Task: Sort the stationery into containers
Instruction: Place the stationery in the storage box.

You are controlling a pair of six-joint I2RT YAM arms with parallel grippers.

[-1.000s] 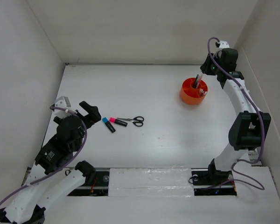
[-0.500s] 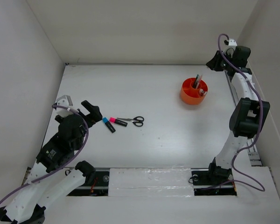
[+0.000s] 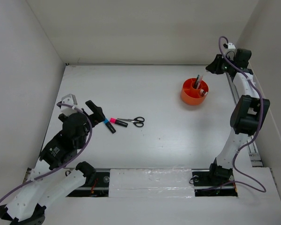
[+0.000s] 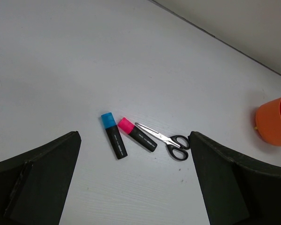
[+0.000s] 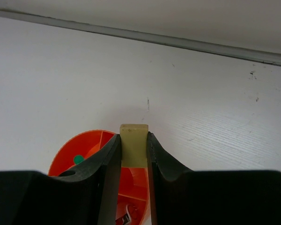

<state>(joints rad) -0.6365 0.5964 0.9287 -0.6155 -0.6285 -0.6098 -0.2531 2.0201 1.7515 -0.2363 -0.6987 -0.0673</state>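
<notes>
Worktop (image 3: 154,140): white, walled on the left, far and right sides.

Left gripper (image 3: 96,112): jaws are spread wide and nothing is held between them. It is positioned near the left edge of the worktop, about midway along it, pointing toward the loose items.

Loose items, left of the middle of the worktop, all flat on the worktop:
- Blue-capped marker (image 4: 114,141), lying closest to the left gripper.
- Pink-capped marker (image 4: 137,134), just beside the blue-capped one; the coloured caps are close together and the black bodies angle apart.
- Scissors (image 4: 166,139), blades closed, tips pointed at the pink-capped marker, black handles toward the right edge. Whether tips and marker touch cannot be told.

Right gripper (image 3: 214,67): the beige eraser (image 5: 133,145) is pinched between the two fingers, its top end standing clear above the fingertips. The gripper is raised off the worktop by the far right corner.

Orange pot (image 3: 189,98): stands toward the far right corner, near the right gripper. Upright pens (image 3: 198,80) are seen in it from above. In the right wrist view the divided compartments are visible behind the fingers, with a green round item (image 5: 78,159) in one of them; the pinched eraser is seen in line with the pot's rim.
</notes>
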